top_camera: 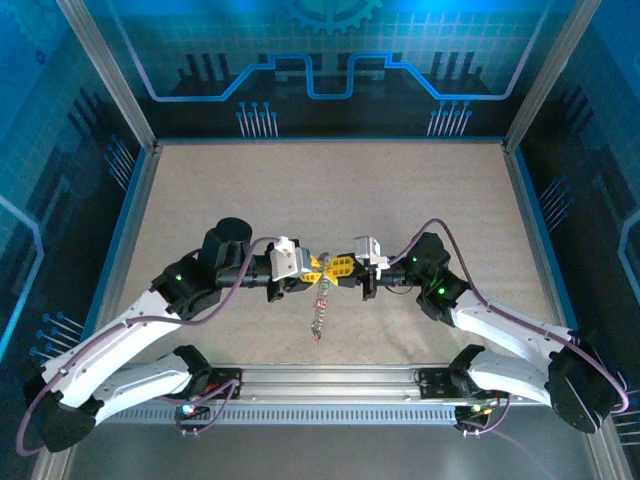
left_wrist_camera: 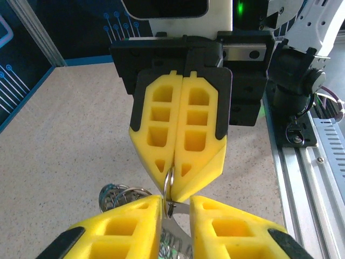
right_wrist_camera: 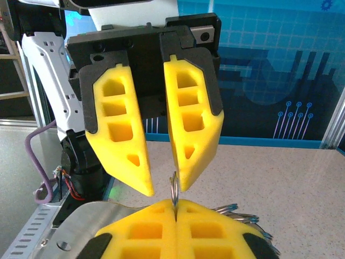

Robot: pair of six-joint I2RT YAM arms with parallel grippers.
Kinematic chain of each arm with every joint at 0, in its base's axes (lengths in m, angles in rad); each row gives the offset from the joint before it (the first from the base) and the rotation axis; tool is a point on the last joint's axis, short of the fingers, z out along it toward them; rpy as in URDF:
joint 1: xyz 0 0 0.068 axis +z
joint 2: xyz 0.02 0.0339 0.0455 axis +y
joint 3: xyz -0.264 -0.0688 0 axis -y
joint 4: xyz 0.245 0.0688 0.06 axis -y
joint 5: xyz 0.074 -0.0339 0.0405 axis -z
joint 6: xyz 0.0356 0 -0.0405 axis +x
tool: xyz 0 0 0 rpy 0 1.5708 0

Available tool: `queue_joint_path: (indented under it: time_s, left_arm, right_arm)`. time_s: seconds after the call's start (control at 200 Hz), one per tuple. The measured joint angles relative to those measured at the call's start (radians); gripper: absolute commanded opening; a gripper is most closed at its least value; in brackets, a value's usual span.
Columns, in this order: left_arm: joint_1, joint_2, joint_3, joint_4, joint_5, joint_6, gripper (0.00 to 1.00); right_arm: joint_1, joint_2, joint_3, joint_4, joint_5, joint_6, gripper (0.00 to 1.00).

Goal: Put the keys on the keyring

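Over speckled tabletop (top_camera: 330, 190), right end effector (left_wrist_camera: 171, 190) clamps the keyring (right_wrist_camera: 174, 186), left end effector (right_wrist_camera: 165, 189) apart, keys (left_wrist_camera: 121, 195) half-hidden.

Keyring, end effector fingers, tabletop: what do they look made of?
Keyring: thin metal, silvery-grey, glinting along its edge. Fingers of the right end effector: yellow plastic, matte, with hollow pockets, moulded or printed; hardness unclear. Tabletop: beige, speckled, matte, perhaps laminate.

Arms angle inward, left hand (right_wrist_camera: 165, 186) and right hand (left_wrist_camera: 173, 181) tip to tip; left fingers parted, right pressed together.
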Motion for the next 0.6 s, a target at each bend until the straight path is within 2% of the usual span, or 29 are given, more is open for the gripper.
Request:
queue_joint_path:
  time_s: [0.155, 0.255, 0.36, 0.455, 0.6]
  left_arm:
    - [0.0, 0.018, 0.0, 0.001, 0.014, -0.01, 0.15]
    - [0.002, 0.027, 0.0, 0.002, 0.019, -0.012, 0.0]
    - [0.005, 0.029, 0.002, 0.001, 0.015, -0.019, 0.0]
    - [0.005, 0.046, 0.031, -0.039, 0.001, -0.009, 0.0]
    - [0.005, 0.095, 0.13, -0.169, -0.044, 0.034, 0.0]
  right_arm:
    - [0.0, 0.004, 0.0, 0.007, -0.01, 0.007, 0.0]
    - [0.0, 0.007, 0.0, 0.006, -0.011, 0.011, 0.0]
    - [-0.004, 0.008, 0.0, 0.006, -0.011, 0.014, 0.0]
    - [-0.005, 0.008, 0.004, -0.017, -0.007, -0.006, 0.12]
    - [0.003, -0.004, 0.035, -0.104, 0.017, -0.081, 0.2]
